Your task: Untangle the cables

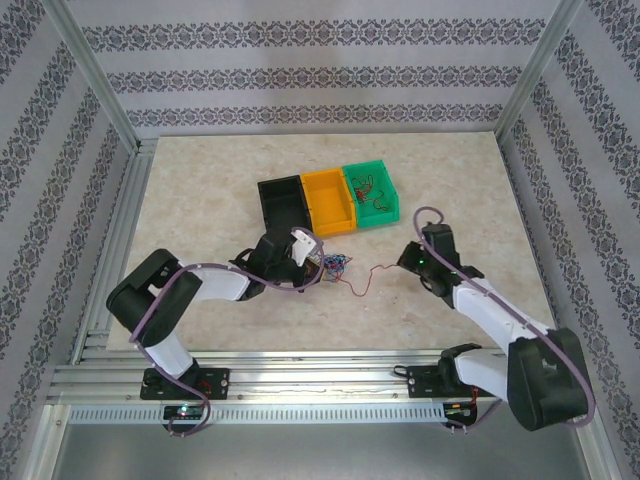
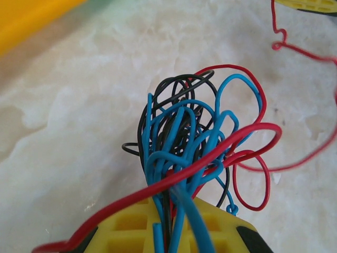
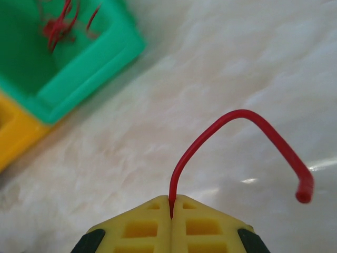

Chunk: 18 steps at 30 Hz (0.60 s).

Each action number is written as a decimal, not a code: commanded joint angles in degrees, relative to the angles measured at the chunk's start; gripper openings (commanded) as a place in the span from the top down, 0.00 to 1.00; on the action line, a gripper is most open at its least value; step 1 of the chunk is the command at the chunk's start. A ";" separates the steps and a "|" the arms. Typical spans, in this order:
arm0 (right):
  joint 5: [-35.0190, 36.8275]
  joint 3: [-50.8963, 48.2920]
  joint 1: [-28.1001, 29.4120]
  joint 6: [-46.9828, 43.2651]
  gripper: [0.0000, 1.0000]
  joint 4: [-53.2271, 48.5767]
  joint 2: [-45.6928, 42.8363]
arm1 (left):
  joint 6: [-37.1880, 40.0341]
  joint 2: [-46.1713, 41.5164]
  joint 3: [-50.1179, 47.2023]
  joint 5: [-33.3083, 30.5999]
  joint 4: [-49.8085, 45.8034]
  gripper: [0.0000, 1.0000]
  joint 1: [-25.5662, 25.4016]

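Observation:
The cables are a small tangle (image 1: 333,266) of thin blue, black and red wires on the table in front of the bins. My left gripper (image 1: 315,262) is shut on this bundle. In the left wrist view the tangle (image 2: 195,137) fans out from between the yellow fingers (image 2: 126,226), and my left gripper (image 2: 171,211) pinches several strands. One red wire (image 1: 365,280) runs from the tangle to my right gripper (image 1: 403,260). In the right wrist view my right gripper (image 3: 171,203) is shut on that red wire (image 3: 237,118), whose free end curls to the right.
Three small bins stand in a row behind the tangle: black (image 1: 282,203), orange (image 1: 329,200) and green (image 1: 388,205). The green bin (image 3: 89,79) holds some red wires (image 3: 60,26). Aluminium frame rails run along the table's left and near edges.

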 commanded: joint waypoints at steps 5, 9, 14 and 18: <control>-8.42 5.39 6.60 -6.42 0.98 3.51 9.52 | 1.21 3.20 2.80 1.10 -1.22 1.00 0.57; -10.27 7.30 10.06 -8.16 0.69 2.39 13.07 | 0.30 4.39 2.68 -1.91 -0.23 1.00 0.57; -13.65 6.71 11.79 -8.44 0.49 3.80 11.93 | -0.46 4.38 1.75 -5.15 0.81 1.00 0.57; -14.85 6.60 13.20 -9.97 0.43 0.97 10.70 | -0.89 4.65 1.44 -6.31 1.62 1.00 0.57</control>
